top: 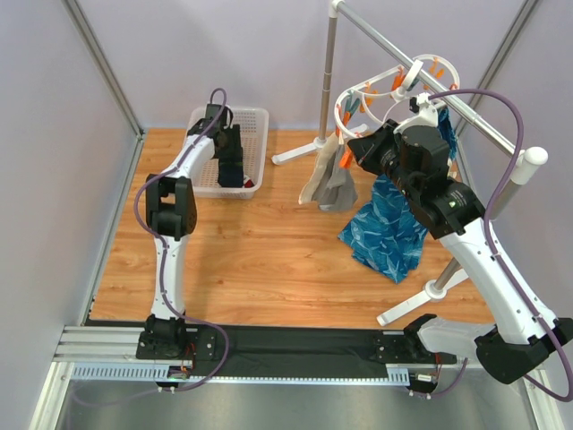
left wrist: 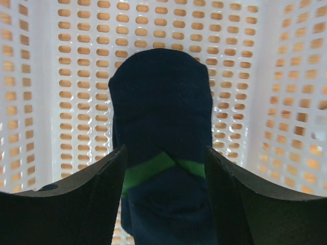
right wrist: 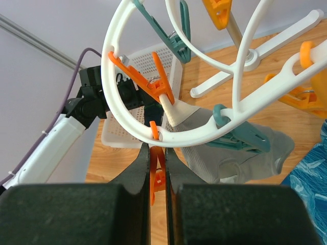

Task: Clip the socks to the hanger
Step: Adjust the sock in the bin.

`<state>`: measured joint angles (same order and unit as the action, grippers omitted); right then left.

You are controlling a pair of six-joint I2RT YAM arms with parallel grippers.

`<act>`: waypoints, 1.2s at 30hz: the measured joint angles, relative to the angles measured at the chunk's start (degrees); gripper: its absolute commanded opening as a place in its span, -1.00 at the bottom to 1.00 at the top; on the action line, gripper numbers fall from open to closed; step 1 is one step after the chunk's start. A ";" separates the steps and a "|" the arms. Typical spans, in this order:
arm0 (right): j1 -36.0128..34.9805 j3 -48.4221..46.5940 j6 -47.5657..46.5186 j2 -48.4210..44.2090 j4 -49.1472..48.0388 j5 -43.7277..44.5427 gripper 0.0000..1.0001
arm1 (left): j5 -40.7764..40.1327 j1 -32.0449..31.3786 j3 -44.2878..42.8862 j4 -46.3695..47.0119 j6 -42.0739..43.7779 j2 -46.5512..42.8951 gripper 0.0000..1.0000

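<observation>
At the bench's far left corner, the left gripper [left wrist: 164, 150] reaches down into a white basket [top: 257, 114]. Its jaws sit either side of a dark navy sock [left wrist: 161, 102] with a green stripe; whether they pinch it cannot be told. Toward the far right corner, the white hanger [right wrist: 194, 133] hangs from a metal rail [top: 376, 38], with pale socks [top: 333, 186] already pegged. The right gripper [right wrist: 157, 152] is clenched on an orange peg [right wrist: 155, 178] under the ring, probably squeezing it open for the sock.
</observation>
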<state>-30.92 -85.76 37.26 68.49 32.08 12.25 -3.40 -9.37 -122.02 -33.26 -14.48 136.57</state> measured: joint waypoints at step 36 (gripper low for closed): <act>0.26 0.35 0.44 1.25 -1.73 -0.94 -1.00 | 0.79 1.60 0.02 7.78 -2.38 4.17 -1.00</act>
<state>-30.65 -85.41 37.69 69.73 30.35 11.31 -2.61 -7.77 -121.99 -25.47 -16.86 140.75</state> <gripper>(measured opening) 0.051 0.081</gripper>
